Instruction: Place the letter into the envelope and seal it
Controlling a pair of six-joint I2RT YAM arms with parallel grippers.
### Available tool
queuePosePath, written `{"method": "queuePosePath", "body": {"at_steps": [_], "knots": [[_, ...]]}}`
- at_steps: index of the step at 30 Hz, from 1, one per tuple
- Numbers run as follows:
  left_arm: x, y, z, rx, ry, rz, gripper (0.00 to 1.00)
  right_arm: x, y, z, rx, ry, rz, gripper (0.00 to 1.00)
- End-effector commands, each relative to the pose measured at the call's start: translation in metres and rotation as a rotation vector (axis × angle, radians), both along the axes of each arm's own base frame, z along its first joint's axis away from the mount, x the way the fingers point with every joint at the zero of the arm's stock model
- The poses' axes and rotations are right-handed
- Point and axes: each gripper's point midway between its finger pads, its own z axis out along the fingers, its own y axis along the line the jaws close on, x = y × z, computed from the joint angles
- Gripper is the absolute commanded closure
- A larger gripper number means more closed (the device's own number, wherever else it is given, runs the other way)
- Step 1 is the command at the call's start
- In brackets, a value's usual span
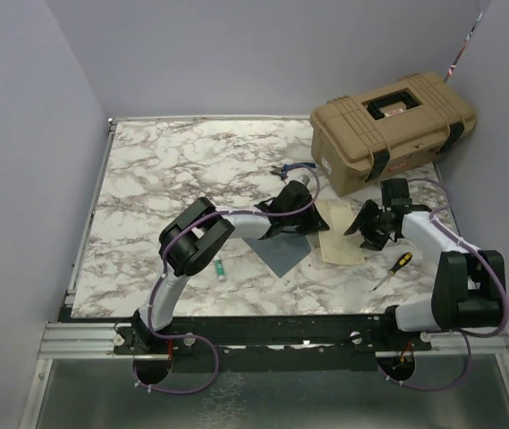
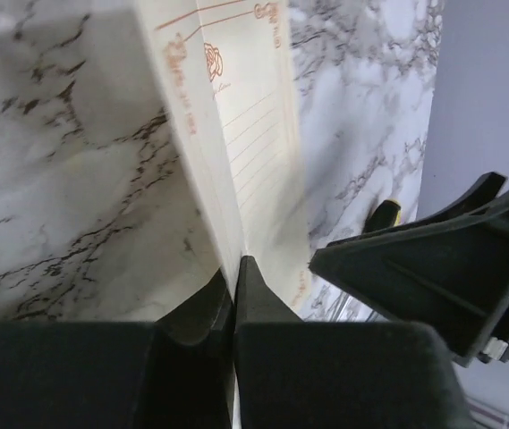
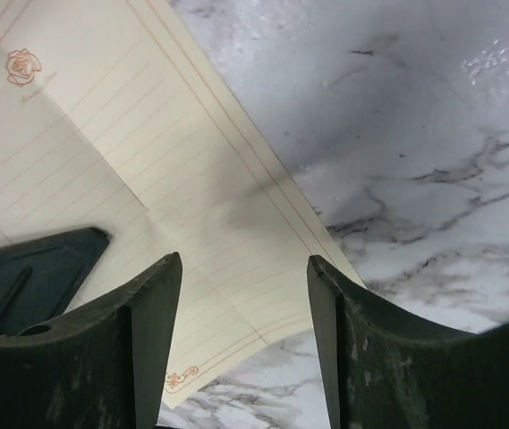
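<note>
The cream letter (image 1: 337, 231), lined with a small rose print, lies just right of the grey-blue envelope (image 1: 282, 251) in the top view. My left gripper (image 1: 308, 218) is shut on the letter's left edge; in the left wrist view (image 2: 236, 264) the sheet (image 2: 247, 116) rises from between the closed jaws. My right gripper (image 1: 363, 229) is open at the letter's right side. In the right wrist view (image 3: 243, 266) its fingers straddle the air just above the letter's (image 3: 147, 179) near corner, holding nothing. The envelope's flap is partly hidden under the left arm.
A tan tool case (image 1: 388, 125) stands at the back right, close behind both grippers. A screwdriver (image 1: 391, 270) with a yellow-and-black handle lies near the right arm. A small green-and-white item (image 1: 221, 268) lies left of the envelope. Blue-handled pliers (image 1: 290, 169) lie by the case.
</note>
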Motion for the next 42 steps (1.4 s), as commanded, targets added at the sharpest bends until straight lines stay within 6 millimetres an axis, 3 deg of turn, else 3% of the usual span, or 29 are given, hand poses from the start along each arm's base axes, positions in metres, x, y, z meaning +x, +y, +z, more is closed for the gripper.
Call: {"method": "queuePosePath", "body": {"at_steps": [1, 6, 10, 13, 17, 23, 27, 30, 32, 33, 35, 36, 37, 39, 42], "knots": [[0.014, 0.002, 0.077, 0.037, -0.233, -0.089, 1.0, 0.014, -0.012, 0.062, -0.087, -0.145, 0.041, 0.36], [0.0, 0.025, 0.146, 0.001, -0.405, -0.276, 1.0, 0.036, 0.026, 0.152, 0.053, -0.441, 0.278, 0.24], [-0.02, 0.079, 0.195, -0.034, -0.524, -0.404, 1.0, 0.035, 0.062, 0.224, 0.208, -0.718, 0.45, 0.05], [-0.032, 0.118, 0.235, -0.037, -0.633, -0.427, 1.0, 0.026, 0.083, 0.268, 0.333, -0.877, 0.546, 0.0], [-0.053, 0.155, 0.296, -0.102, -0.776, -0.433, 1.0, 0.009, 0.106, 0.302, 0.518, -0.968, 0.687, 0.0], [-0.078, 0.164, 0.35, -0.192, -0.873, -0.466, 1.0, -0.02, 0.136, 0.352, 0.679, -1.102, 0.901, 0.0], [-0.087, 0.165, 0.368, -0.229, -0.902, -0.491, 1.0, -0.029, 0.146, 0.383, 0.73, -1.177, 0.965, 0.01], [-0.087, 0.161, 0.377, -0.268, -0.89, -0.487, 1.0, -0.04, 0.148, 0.409, 0.791, -1.224, 1.004, 0.1], [-0.086, 0.159, 0.38, -0.282, -0.869, -0.479, 1.0, -0.043, 0.148, 0.424, 0.805, -1.255, 1.0, 0.27], [-0.084, 0.159, 0.381, -0.284, -0.863, -0.47, 1.0, -0.042, 0.147, 0.428, 0.802, -1.261, 0.989, 0.39], [-0.082, 0.159, 0.384, -0.285, -0.856, -0.444, 0.98, -0.038, 0.147, 0.433, 0.785, -1.275, 0.974, 0.72], [-0.08, 0.16, 0.385, -0.287, -0.849, -0.426, 0.87, -0.035, 0.147, 0.435, 0.775, -1.282, 0.956, 0.89], [-0.08, 0.16, 0.387, -0.291, -0.85, -0.416, 0.69, -0.031, 0.146, 0.436, 0.765, -1.284, 0.939, 0.98], [-0.078, 0.16, 0.383, -0.305, -0.83, -0.38, 0.39, -0.023, 0.146, 0.439, 0.751, -1.277, 0.899, 1.0], [-0.074, 0.162, 0.373, -0.336, -0.784, -0.334, 0.34, -0.019, 0.144, 0.45, 0.739, -1.308, 0.87, 1.0]]}}
